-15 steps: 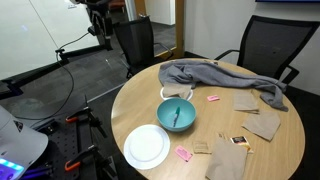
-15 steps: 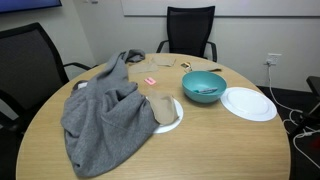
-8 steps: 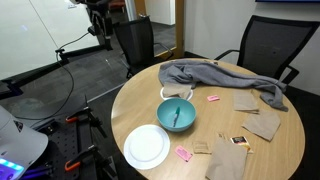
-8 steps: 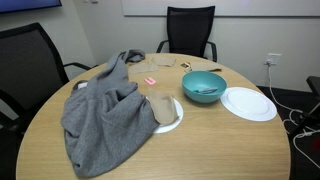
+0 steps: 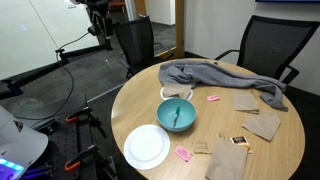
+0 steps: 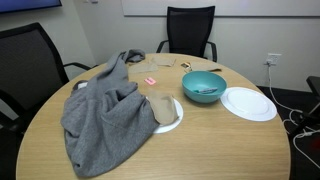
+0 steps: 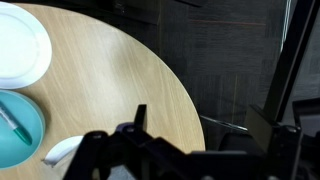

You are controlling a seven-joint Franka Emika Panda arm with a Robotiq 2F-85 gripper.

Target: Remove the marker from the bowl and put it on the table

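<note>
The teal-blue bowl (image 5: 177, 115) stands on the round tan table (image 5: 270, 155), and shows in both exterior views (image 6: 203, 86). The thin dark marker (image 5: 178, 113) lies inside it (image 6: 206, 92). In the wrist view the bowl (image 7: 25, 140) is at the lower left edge with the marker (image 7: 11, 122) in it. My gripper (image 7: 205, 125) is open and empty. Its two dark fingers are spread wide over the table's edge and the dark floor, well apart from the bowl. The dark arm (image 5: 97, 20) is at the upper left, off the table.
A flat white plate (image 5: 147, 147) lies beside the bowl (image 6: 248, 103) (image 7: 20, 45). A grey cloth (image 5: 225, 78) is draped over the table (image 6: 105, 115). Small pink pieces (image 5: 183, 154), brown cardboard pieces (image 5: 262, 124) and black office chairs (image 6: 190, 30) surround it.
</note>
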